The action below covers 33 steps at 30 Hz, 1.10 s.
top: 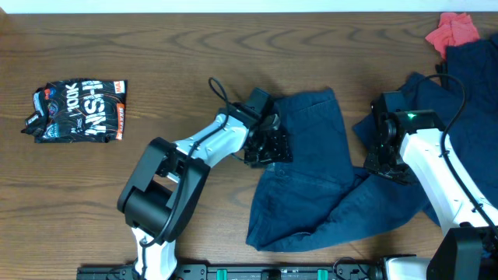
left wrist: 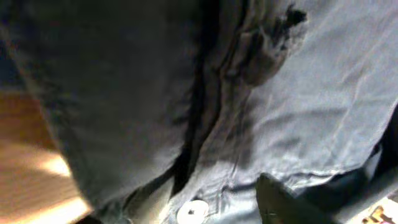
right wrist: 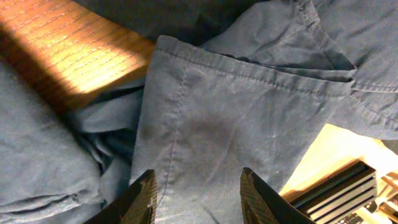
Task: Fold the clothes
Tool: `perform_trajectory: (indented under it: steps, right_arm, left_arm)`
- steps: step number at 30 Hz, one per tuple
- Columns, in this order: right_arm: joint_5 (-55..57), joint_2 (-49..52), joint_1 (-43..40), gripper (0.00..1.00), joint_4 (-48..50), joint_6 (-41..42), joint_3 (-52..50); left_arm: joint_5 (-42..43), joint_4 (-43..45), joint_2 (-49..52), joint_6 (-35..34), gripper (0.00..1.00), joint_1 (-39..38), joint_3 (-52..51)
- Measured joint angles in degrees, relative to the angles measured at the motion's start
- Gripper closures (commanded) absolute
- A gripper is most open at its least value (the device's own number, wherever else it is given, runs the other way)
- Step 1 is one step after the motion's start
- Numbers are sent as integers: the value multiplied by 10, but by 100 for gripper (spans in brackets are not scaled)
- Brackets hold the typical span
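The clothes are dark navy-blue. One garment (top: 307, 167) lies spread and wrinkled at the table's middle, and a second navy pile (top: 475, 70) lies at the right. My left gripper (top: 268, 146) sits on the spread garment's left edge. The left wrist view is filled with its fabric (left wrist: 298, 106), a seam and a white button (left wrist: 193, 211). Only one dark finger (left wrist: 283, 202) shows clearly, off to the right with fabric between the jaws. My right gripper (top: 387, 159) is open just above a hemmed fold of navy fabric (right wrist: 205, 124), both fingertips (right wrist: 198, 193) apart and holding nothing.
A black printed bag (top: 78, 109) lies at the far left. A red cloth (top: 453, 29) lies at the back right corner. Bare wooden table (top: 156, 62) shows at the left and back. A black slotted rail (right wrist: 348, 186) runs along the front edge.
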Motion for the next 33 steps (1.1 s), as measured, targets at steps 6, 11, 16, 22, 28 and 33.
perform_trajectory:
  steps: [6, 11, 16, 22, 28, 33]
  right_arm:
    - [0, 0, 0, 59, 3, -2, 0]
    - [0, 0, 0, 56, 25, -23, 0]
    - [-20, 0, 0, 53, 82, -53, 0]
    - [-139, 0, 0, 47, 179, -141, 0]
    - [-263, 6, 0, 38, 238, -212, 0]
    - [-293, 21, 2, 39, 256, -228, 0]
  left_arm:
    - [-6, 33, 3, 5, 94, -34, -3]
    - [-5, -53, -32, 47, 94, -16, 28]
    - [-10, -106, -150, 87, 94, 35, 127]
    - [-48, -155, -290, 104, 94, 56, 179]
    - [-135, -246, -288, 121, 94, 55, 173]
    - [-139, -204, -280, 127, 94, 54, 172]
